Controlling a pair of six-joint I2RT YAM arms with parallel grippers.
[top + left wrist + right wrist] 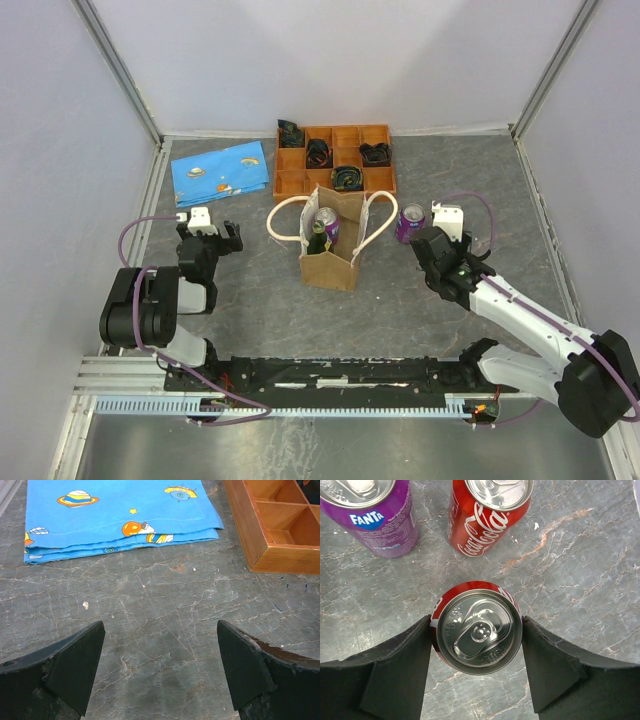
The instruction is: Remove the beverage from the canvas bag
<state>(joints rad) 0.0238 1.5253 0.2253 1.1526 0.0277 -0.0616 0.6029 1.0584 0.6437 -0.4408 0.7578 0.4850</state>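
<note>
The tan canvas bag [335,262] stands upright mid-table with cream rope handles. A purple can [326,228] and a dark bottle [316,242] stand inside it. My right gripper [434,243] is to the right of the bag; in the right wrist view it [476,630] is shut on an upright red can [477,632], with both fingers touching the can's sides. A purple Fanta can [370,515] and a red Coca-Cola can [487,510] stand just beyond it; the Fanta can also shows in the top view [408,222]. My left gripper [207,237] [160,665] is open and empty over bare table.
An orange-brown compartment tray [290,157] with black items stands behind the bag; its corner shows in the left wrist view [280,555]. A folded blue space-print cloth [220,172] [120,515] lies at the back left. Walls enclose the table on three sides.
</note>
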